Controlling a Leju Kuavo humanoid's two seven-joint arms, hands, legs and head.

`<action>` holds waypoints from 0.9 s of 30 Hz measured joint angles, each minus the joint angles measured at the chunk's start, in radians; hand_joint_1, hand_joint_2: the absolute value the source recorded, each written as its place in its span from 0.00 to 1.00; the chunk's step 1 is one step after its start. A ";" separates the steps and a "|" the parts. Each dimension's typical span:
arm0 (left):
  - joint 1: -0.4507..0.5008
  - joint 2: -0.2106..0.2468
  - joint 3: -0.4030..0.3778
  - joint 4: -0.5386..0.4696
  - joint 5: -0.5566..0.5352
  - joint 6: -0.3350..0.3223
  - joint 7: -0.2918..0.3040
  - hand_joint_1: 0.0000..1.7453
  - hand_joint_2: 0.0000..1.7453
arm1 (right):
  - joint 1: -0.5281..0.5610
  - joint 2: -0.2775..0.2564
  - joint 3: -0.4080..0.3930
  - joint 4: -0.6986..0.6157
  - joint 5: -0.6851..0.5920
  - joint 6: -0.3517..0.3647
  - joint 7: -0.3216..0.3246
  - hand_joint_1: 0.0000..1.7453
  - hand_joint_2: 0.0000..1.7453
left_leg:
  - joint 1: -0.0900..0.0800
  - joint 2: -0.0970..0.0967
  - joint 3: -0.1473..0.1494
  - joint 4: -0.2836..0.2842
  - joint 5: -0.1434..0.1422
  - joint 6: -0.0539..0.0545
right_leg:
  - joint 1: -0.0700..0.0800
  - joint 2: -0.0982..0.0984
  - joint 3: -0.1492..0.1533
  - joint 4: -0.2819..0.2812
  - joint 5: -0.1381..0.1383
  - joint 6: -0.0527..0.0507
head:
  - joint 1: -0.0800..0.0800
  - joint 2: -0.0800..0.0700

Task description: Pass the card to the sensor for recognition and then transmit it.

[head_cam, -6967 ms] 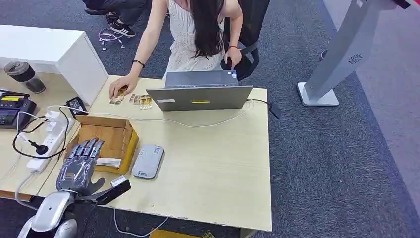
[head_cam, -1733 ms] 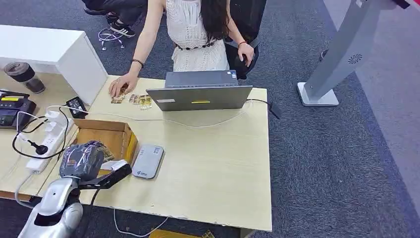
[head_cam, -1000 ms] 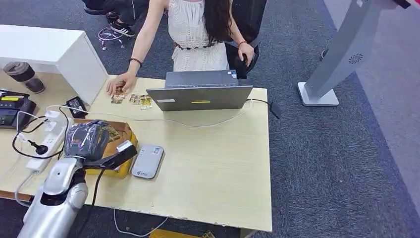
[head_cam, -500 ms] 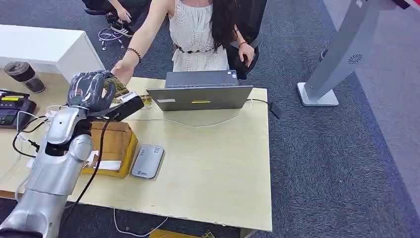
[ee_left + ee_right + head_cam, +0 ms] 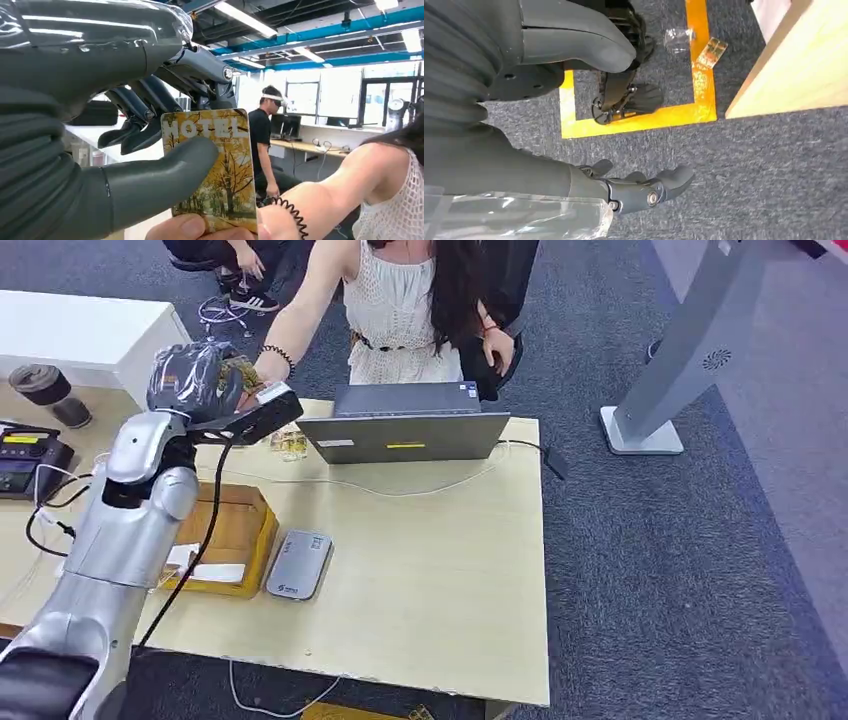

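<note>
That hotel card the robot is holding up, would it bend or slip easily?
The hotel card stays flat though the left hand pinches only one side, so it is probably stiff and light. Its glossy-looking face could slip; the person's fingers already touch its edge.

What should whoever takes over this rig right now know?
Left hand is raised over the table's far-left corner, pinching the yellow tree-print HOTEL card. A person's hand already touches the card's free edge. Right hand hangs open over the floor. The grey card reader lies on the pale wooden table beside the cardboard box. Left: release the card to the person.
</note>
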 joint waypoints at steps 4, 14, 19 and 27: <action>-0.015 -0.008 -0.004 0.024 -0.002 0.001 0.004 1.00 1.00 | -0.001 0.000 0.003 0.000 0.001 -0.002 0.003 0.00 1.00 | 0.000 0.000 0.000 0.000 0.000 0.000 | 0.000 0.000 0.000 0.000 0.000 0.000 | 0.000 0.000; -0.025 -0.016 -0.009 0.050 -0.002 0.001 0.004 1.00 1.00 | -0.001 0.000 0.006 0.000 0.001 -0.002 0.006 0.00 1.00 | 0.000 0.000 0.000 0.000 0.000 0.000 | 0.000 0.001 -0.001 0.000 0.000 0.000 | 0.000 0.000; -0.025 -0.016 -0.010 0.051 -0.002 0.002 0.003 1.00 1.00 | -0.001 0.000 0.006 0.000 0.001 -0.002 0.006 0.00 1.00 | 0.000 0.001 0.000 0.000 0.000 0.000 | 0.000 0.001 -0.001 0.000 0.000 0.000 | 0.000 0.000; -0.025 -0.016 -0.018 0.066 -0.005 0.011 0.005 0.00 1.00 | -0.001 0.000 0.013 0.003 0.002 -0.004 0.015 0.00 1.00 | 0.000 0.001 -0.001 0.000 0.000 0.000 | 0.000 0.001 -0.001 0.000 0.000 0.000 | 0.000 0.000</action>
